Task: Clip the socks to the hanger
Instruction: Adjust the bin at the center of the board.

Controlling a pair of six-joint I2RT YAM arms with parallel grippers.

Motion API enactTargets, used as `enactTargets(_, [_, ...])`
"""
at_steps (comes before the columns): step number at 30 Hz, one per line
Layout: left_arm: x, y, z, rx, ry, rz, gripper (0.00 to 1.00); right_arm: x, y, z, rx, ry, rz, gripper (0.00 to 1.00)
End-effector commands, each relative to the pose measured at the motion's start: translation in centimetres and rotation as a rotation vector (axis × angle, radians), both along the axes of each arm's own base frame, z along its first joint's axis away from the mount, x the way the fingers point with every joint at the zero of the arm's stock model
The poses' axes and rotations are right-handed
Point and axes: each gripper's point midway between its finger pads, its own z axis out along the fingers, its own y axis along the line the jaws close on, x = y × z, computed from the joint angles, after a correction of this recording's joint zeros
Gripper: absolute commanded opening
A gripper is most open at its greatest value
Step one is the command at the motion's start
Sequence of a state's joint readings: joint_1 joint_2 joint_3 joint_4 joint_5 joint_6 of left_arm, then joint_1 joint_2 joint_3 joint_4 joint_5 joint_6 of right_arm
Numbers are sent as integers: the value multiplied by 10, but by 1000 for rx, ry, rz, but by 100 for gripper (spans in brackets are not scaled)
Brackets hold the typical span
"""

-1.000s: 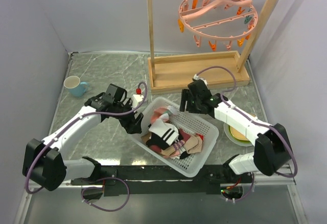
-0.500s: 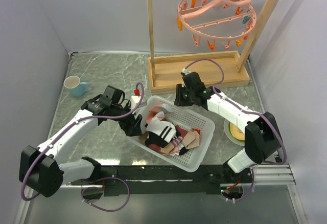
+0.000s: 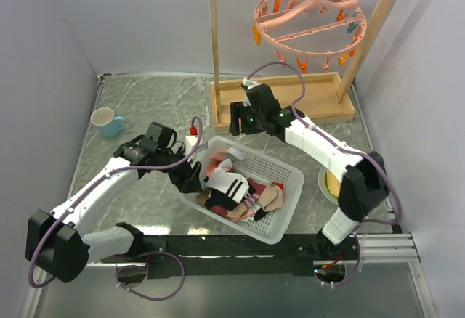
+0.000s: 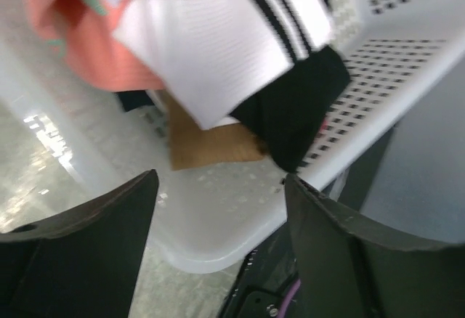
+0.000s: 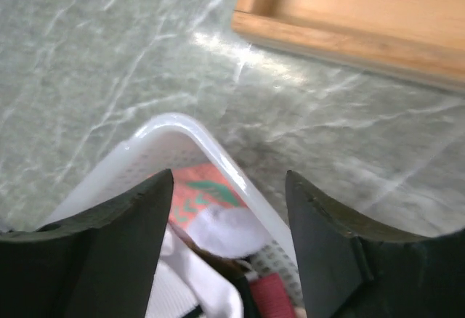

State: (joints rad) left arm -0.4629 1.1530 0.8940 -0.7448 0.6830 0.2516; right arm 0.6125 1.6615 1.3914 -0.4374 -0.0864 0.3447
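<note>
The socks (image 3: 232, 186) lie heaped in a white mesh basket (image 3: 285, 173): a white one with black stripes (image 4: 218, 49), a pink one (image 4: 80, 42), a black one (image 4: 298, 107) and a tan one (image 4: 211, 142). The salmon ring hanger (image 3: 309, 24) with its clips hangs from the wooden rack, with no sock on it. My left gripper (image 3: 190, 178) (image 4: 221, 180) stands open at the basket's left corner, the rim (image 4: 218, 238) between its fingers. My right gripper (image 3: 236, 125) (image 5: 227, 180) hovers open over the basket's far corner (image 5: 240, 173), above a pink sock with green marks (image 5: 200, 187).
The wooden rack's tray base (image 3: 283, 104) sits just behind the right gripper, and its uprights (image 3: 213, 42) frame the hanger. A blue mug (image 3: 107, 121) stands at the far left. A plate (image 3: 336, 189) lies right of the basket.
My right arm has swung left along the basket's far rim to its far corner. The basket has slid a little left. The left gripper has hardly moved.
</note>
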Motion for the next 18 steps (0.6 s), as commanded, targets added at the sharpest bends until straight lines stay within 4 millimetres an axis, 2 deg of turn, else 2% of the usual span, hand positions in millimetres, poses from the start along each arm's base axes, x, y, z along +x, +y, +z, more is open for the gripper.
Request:
enactTargets(1, [35,4,16,29,-149,114,72,-18,-64,60,-98,-146,-208,74])
enactTargets(2, [47,6,21,34,-198,149,72,-33,-86,72,-112,-186,-269,74])
enactTargets(3, [57,7,25,42,-229,181,72,-46,-93,73,-124,-194,-286,74])
enactTargets(5, [85,11,42,60,-329,261,72,-80,-118,63,-151,-156,-344,74])
enactTargets(6, [94,10,46,66,-345,281,72,-89,-129,58,-180,-155,-385,73])
enactTargets(7, [103,12,53,70,-366,316,72,-106,-144,44,-214,-91,-437,74])
enactTargets(8, [117,9,71,46,-409,344,72,-118,-157,36,-226,-69,-473,73])
enactTargets(9, [124,7,75,43,-416,357,73,-127,-166,29,-240,-44,-501,74])
enactTargets(11, [145,3,103,4,-481,415,75,-149,-179,12,-230,17,-555,73])
enactTargets(12, [154,2,107,0,-492,440,76,-156,-178,6,-199,50,-556,74])
enactTargets(13, [164,0,125,-26,-525,477,78,-162,-177,2,-185,65,-548,74])
enactTargets(14, [182,2,130,-12,-553,532,78,-168,-180,-6,-177,74,-549,73])
enactTargets(15, [192,2,137,-10,-567,559,79,-171,-182,-10,-168,87,-568,73])
enactTargets(16, [204,0,165,-47,-604,593,80,-174,-185,-12,-167,88,-578,74])
enactTargets(17, [220,-2,162,-24,-600,629,81,-178,-188,-20,-186,101,-581,74])
enactTargets(18, [230,-3,174,-45,-621,659,82,-179,-189,-21,-185,103,-586,74])
